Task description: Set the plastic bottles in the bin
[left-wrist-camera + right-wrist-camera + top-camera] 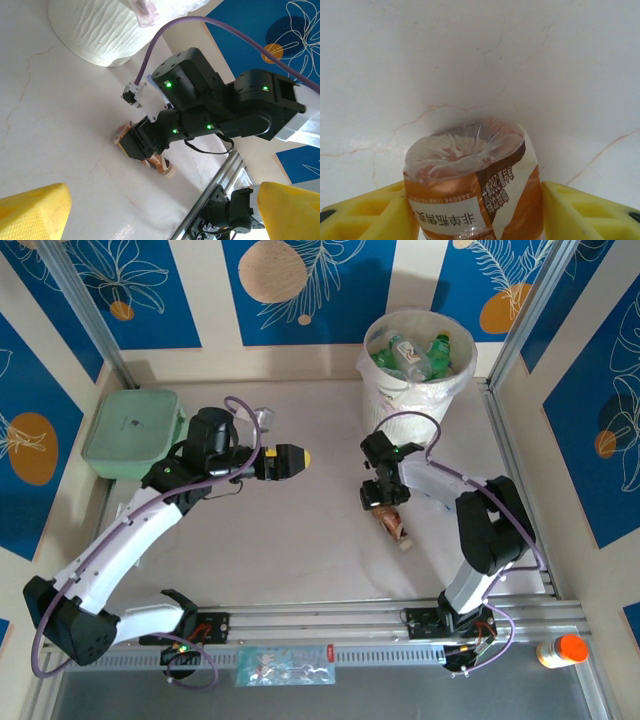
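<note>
my right gripper (472,192) is down at the table (300,550). its yellow fingers (585,212) press against both sides of a lying brown-labelled bottle (465,155) and clamp it. the bottle rests on the table on the near side of the bin (410,405), apart from it. several green and clear bottles (415,355) already sit inside the bin. my left gripper (297,458) hangs over mid-table, jaws spread wide with nothing between them.
</note>
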